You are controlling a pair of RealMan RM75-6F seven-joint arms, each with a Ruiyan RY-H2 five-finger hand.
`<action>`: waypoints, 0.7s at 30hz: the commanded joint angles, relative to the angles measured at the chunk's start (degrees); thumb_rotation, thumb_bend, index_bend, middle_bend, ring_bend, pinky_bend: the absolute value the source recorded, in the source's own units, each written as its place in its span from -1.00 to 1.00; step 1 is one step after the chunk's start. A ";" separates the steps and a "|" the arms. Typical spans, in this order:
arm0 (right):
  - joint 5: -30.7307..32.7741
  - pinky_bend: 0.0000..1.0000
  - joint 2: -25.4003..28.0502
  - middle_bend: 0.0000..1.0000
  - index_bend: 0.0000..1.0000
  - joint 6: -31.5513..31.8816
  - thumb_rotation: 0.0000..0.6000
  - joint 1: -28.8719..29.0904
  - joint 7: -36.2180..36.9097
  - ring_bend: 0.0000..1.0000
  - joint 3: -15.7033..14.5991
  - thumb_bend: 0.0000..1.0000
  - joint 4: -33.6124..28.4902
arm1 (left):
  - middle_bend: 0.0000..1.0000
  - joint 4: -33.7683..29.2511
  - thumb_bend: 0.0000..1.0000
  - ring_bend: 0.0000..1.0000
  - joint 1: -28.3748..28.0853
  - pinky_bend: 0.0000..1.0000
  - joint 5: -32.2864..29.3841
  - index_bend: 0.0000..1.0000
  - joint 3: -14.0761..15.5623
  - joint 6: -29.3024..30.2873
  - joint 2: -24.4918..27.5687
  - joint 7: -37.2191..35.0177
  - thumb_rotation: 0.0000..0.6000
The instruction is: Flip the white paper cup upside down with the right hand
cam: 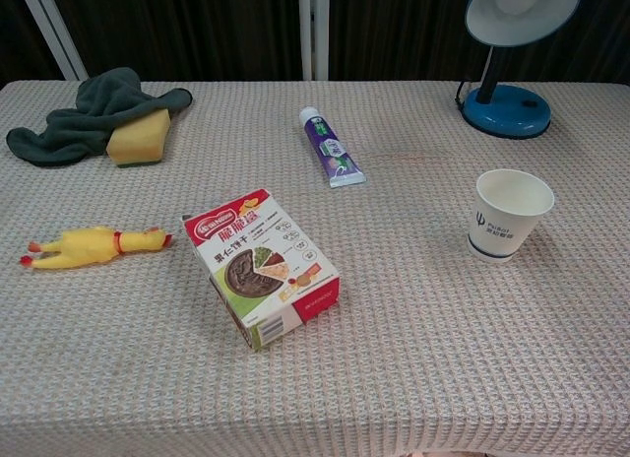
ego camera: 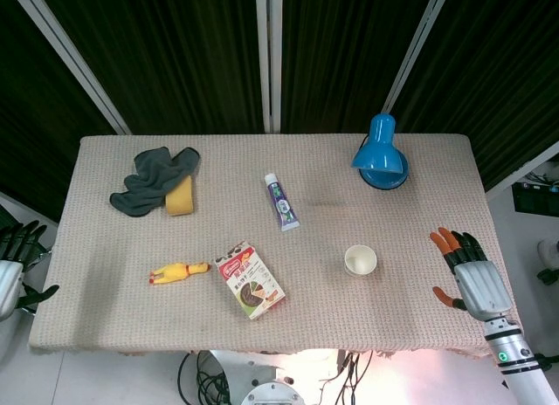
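The white paper cup (ego camera: 360, 260) (cam: 509, 216) stands upright, mouth up, on the right half of the table (ego camera: 419, 213). My right hand (ego camera: 467, 276) hovers over the table's right front part, to the right of the cup and apart from it, fingers spread and holding nothing. At the left edge of the head view, beyond the table, my left hand (ego camera: 16, 264) hangs with fingers apart and empty. The chest view shows neither hand.
A blue desk lamp (ego camera: 380, 154) stands behind the cup. A toothpaste tube (ego camera: 280, 202), a snack box (ego camera: 251, 279), a yellow rubber chicken (ego camera: 178, 272), a yellow sponge (ego camera: 180, 196) and a dark cloth (ego camera: 148, 177) lie to the cup's left.
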 commanded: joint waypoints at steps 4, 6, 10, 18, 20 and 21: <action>7.31 -1.00 -0.71 -1.00 -1.00 -11.05 1.00 8.06 -12.54 -1.00 2.27 -0.68 -7.82 | -0.95 0.40 -0.89 -1.00 -0.09 -0.89 -0.08 -0.91 -0.21 0.17 -0.12 -0.29 1.00; 8.83 -1.00 -1.76 -1.00 -1.00 -12.31 1.00 9.35 -14.51 -1.00 2.64 -0.68 -7.96 | -0.95 0.47 -0.89 -1.00 -0.10 -0.89 -0.15 -0.91 -0.23 0.12 -0.14 -0.35 1.00; 12.24 -1.00 -3.81 -1.00 -1.00 -15.33 1.00 12.34 -18.45 -1.00 3.22 -0.68 -7.41 | -0.95 0.53 -0.89 -1.00 -0.16 -0.89 -0.36 -0.91 -0.14 -0.37 -0.05 -0.45 1.00; 19.01 -1.00 -7.11 -0.96 -1.00 -19.16 1.00 17.14 -23.34 -1.00 3.52 -0.65 -7.03 | -0.95 0.27 -0.89 -1.00 -0.10 -0.89 -0.53 -0.91 -0.15 -0.41 0.19 -0.08 1.00; 19.99 -1.00 -7.67 -0.96 -1.00 -19.30 1.00 17.85 -24.01 -1.00 3.32 -0.65 -6.74 | -0.95 0.18 -0.89 -1.00 -0.12 -0.89 -0.51 -0.91 -0.13 -0.45 0.25 0.00 1.00; 20.37 -1.00 -7.89 -0.96 -1.00 -19.31 1.00 18.12 -24.31 -1.00 3.22 -0.65 -6.55 | -0.95 0.18 -0.89 -1.00 -0.13 -0.89 -0.52 -0.91 -0.12 -0.49 0.28 0.01 1.00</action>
